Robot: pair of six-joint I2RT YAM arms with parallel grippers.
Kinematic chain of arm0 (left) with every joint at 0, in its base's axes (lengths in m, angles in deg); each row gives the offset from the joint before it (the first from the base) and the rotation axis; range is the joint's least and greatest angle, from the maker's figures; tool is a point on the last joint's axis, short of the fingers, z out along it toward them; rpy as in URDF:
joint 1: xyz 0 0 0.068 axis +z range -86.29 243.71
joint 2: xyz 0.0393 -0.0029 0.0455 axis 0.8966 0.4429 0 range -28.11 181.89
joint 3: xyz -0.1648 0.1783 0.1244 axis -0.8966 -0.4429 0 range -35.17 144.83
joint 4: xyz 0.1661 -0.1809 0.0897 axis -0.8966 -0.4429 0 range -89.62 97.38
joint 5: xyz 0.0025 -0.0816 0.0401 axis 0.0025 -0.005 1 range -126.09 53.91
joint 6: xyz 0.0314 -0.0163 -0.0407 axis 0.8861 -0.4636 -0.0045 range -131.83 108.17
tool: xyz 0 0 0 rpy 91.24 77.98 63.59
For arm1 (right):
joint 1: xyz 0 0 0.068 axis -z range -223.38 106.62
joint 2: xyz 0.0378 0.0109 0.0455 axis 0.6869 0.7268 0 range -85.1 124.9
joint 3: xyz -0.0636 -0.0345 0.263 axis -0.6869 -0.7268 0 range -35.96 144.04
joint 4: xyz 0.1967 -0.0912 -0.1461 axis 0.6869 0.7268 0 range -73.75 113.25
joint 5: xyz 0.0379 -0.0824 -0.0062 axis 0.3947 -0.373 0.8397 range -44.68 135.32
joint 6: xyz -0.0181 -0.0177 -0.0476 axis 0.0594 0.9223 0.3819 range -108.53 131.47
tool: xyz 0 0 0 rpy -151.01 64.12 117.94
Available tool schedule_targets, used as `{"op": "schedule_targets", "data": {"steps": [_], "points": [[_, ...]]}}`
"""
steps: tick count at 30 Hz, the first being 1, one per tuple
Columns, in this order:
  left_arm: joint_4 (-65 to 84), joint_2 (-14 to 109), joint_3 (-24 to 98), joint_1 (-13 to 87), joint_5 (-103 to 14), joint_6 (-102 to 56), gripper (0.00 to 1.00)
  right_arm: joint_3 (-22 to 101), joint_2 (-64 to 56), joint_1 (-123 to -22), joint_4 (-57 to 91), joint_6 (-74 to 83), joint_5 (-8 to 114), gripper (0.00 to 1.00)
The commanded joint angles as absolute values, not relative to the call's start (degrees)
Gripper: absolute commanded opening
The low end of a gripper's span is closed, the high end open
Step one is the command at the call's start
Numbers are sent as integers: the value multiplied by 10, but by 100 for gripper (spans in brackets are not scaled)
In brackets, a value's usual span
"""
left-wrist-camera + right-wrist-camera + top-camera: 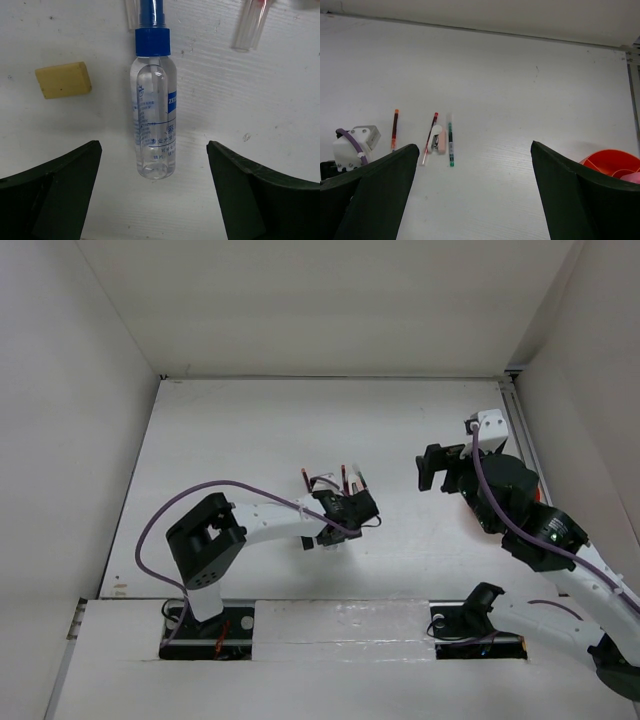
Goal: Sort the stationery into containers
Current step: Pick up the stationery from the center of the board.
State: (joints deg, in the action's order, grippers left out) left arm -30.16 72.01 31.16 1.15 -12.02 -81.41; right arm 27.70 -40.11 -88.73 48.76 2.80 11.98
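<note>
A clear bottle with a blue cap lies on the white table, its base toward my left gripper. That gripper is open, with one finger on each side of the bottle's base and touching nothing. A tan eraser block lies to the bottle's left. In the top view the left gripper covers the bottle. My right gripper hangs open and empty at the right. The orange tub sits at its right edge with something pink inside. A red pen and a green pen lie far to the left.
An orange-tipped pen lies left of the red one, and a small pink and white item sits between the red and green pens. White walls enclose the table on three sides. The right arm's body covers most of the tub in the top view.
</note>
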Motion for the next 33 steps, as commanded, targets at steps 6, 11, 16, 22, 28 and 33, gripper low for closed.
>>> {"op": "schedule_targets", "data": {"steps": [6, 11, 16, 22, 28, 33], "points": [[-290, 724, 303, 26, -101, -842, 71, 277, -401, -883, 456, 43, 141, 100], [-265, 730, 285, 32, -118, -831, 54, 277, -401, -883, 456, 43, 141, 100], [-242, 753, 279, 32, -141, -820, 42, 282, -406, -883, 456, 43, 141, 100], [-231, 753, 269, 27, -152, -820, 17, 293, -406, -883, 456, 43, 141, 100], [-260, 741, 304, 11, -129, -800, 0, 293, -401, -878, 450, 43, 141, 100], [-358, 714, 400, -54, -32, -788, 0, 275, -415, -851, 421, 32, 184, 100]]}}
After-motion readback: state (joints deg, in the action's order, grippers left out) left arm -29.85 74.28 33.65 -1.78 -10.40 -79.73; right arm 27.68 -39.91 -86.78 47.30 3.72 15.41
